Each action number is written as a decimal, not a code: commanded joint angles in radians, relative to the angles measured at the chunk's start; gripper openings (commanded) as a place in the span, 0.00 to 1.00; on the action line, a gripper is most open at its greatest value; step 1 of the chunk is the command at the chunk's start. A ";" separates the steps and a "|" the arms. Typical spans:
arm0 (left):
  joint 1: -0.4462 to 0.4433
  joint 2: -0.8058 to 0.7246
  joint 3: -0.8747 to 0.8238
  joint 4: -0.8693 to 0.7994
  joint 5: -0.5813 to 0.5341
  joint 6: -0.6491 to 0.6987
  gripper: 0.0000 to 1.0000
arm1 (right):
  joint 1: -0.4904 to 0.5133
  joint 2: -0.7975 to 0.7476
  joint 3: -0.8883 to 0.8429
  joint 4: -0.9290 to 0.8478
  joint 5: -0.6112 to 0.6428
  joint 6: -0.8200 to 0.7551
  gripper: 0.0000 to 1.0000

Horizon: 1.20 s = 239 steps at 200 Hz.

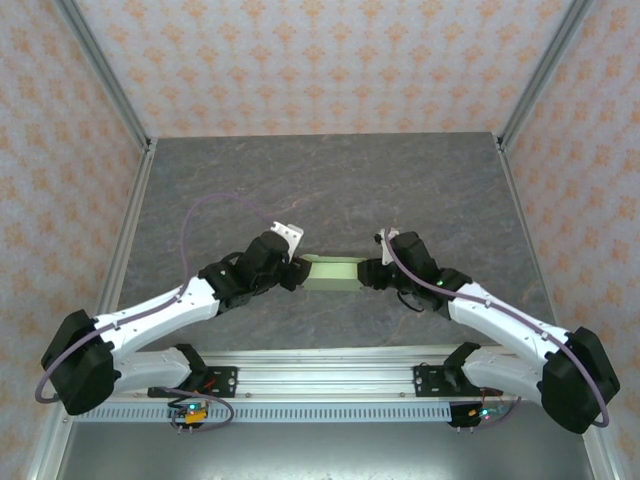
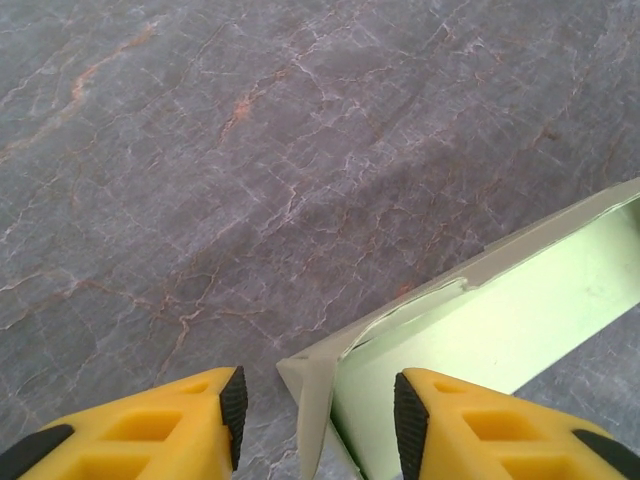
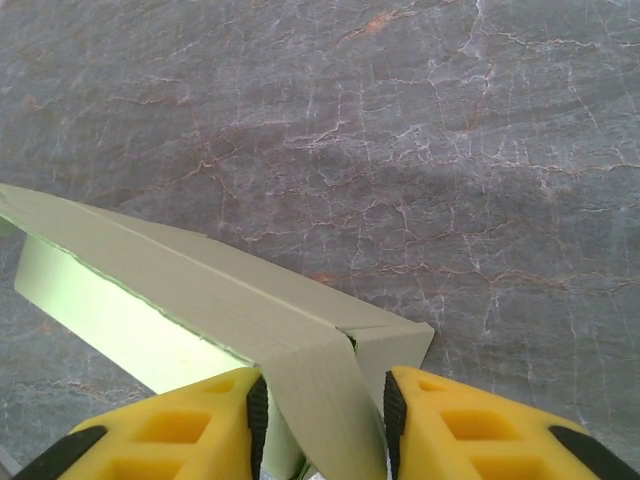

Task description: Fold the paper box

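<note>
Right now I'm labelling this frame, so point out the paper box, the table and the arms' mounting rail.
paper box (image 1: 333,274): top external view, its pale green middle.
table (image 1: 330,180): top external view, bare grey surface.
mounting rail (image 1: 320,375): top external view, its silver middle stretch.

The paper box (image 1: 333,272), pale green card partly folded into a low open tray, sits mid-width on the tabletop (image 1: 330,180), toward its near edge.

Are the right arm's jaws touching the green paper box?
Not that I can see. The right wrist view shows the paper box with its end flap in the space between the right gripper jaws, not pressed between the yellow fingers.
</note>
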 commanded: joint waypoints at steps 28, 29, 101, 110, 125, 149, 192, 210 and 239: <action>-0.004 0.058 0.100 -0.032 0.010 -0.013 0.28 | 0.011 0.011 0.057 -0.012 0.055 0.024 0.34; -0.004 0.059 0.102 -0.034 0.011 -0.014 0.27 | 0.011 0.011 0.059 -0.012 0.055 0.023 0.34; -0.004 0.064 0.127 -0.118 -0.028 -0.017 0.50 | 0.011 0.020 0.049 -0.009 0.069 0.033 0.33; -0.003 0.052 0.125 -0.138 -0.049 -0.005 0.54 | 0.011 0.020 0.047 -0.009 0.069 0.033 0.33; 0.001 0.055 0.128 -0.170 -0.068 0.000 0.55 | 0.011 0.020 0.050 -0.013 0.069 0.032 0.33; 0.002 0.069 0.118 -0.155 -0.034 -0.005 0.55 | 0.011 0.020 0.065 -0.029 0.072 0.025 0.33; 0.002 0.107 0.126 -0.126 -0.017 -0.018 0.38 | 0.042 0.026 0.121 -0.130 0.138 0.034 0.35; 0.002 0.120 0.134 -0.127 -0.011 -0.019 0.31 | 0.078 0.045 0.159 -0.189 0.206 0.025 0.35; 0.001 0.128 0.140 -0.127 -0.008 -0.033 0.22 | 0.105 0.097 0.197 -0.232 0.246 0.029 0.33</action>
